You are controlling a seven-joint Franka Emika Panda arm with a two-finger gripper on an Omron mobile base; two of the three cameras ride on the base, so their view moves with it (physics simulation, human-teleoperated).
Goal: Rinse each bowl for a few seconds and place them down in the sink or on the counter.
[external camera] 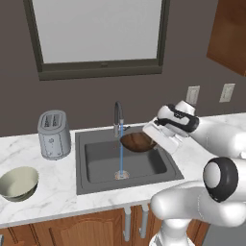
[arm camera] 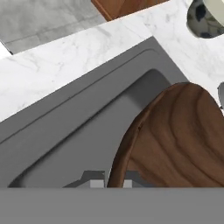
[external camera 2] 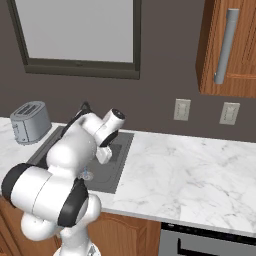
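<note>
Jaws (external camera: 150, 138) clamped on brown bowl (external camera: 137, 141) rim, bowl over sink (external camera: 96, 166), beside water stream.

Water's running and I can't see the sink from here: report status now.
Gripper shut on brown bowl, held over the sink beside the faucet stream. Cream-green bowl waiting on counter, left of sink. Nothing in the way.

Two rear base views sharing the sink (external camera: 96, 144); close hand view above.
</note>
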